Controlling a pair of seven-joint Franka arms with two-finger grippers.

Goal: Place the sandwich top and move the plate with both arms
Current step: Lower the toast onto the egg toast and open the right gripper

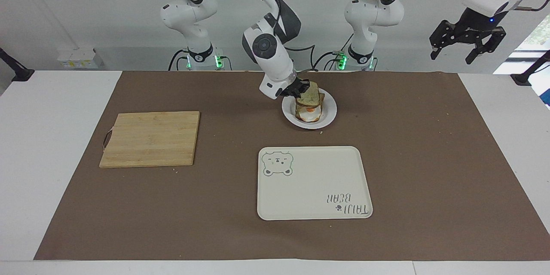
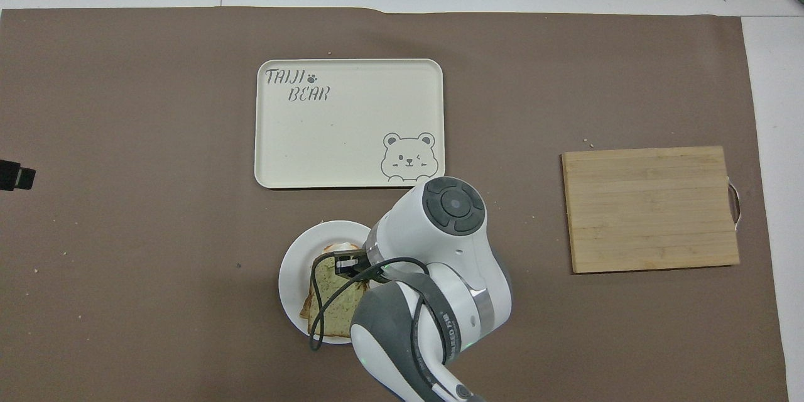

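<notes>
The sandwich top (image 1: pixel 310 93) hangs tilted over the plate (image 1: pixel 329 114), pinched at one edge by the right hand (image 1: pixel 299 87), directly above the egg-topped slice (image 1: pixel 308 114). That lower slice is mostly covered; only a sliver of egg white and yolk peeks out beneath, and I can't tell whether the two breads touch. From overhead the right arm's bulky wrist hides half the plate (image 2: pixel 294 273), and a cable loops across the sandwich top (image 2: pixel 333 301). The right arm bends down from its base, wrist angled toward the plate. The left hand (image 1: pixel 467 43) waits raised off the worktop's (image 1: pixel 421 146) left-arm end, fingers spread wide.
</notes>
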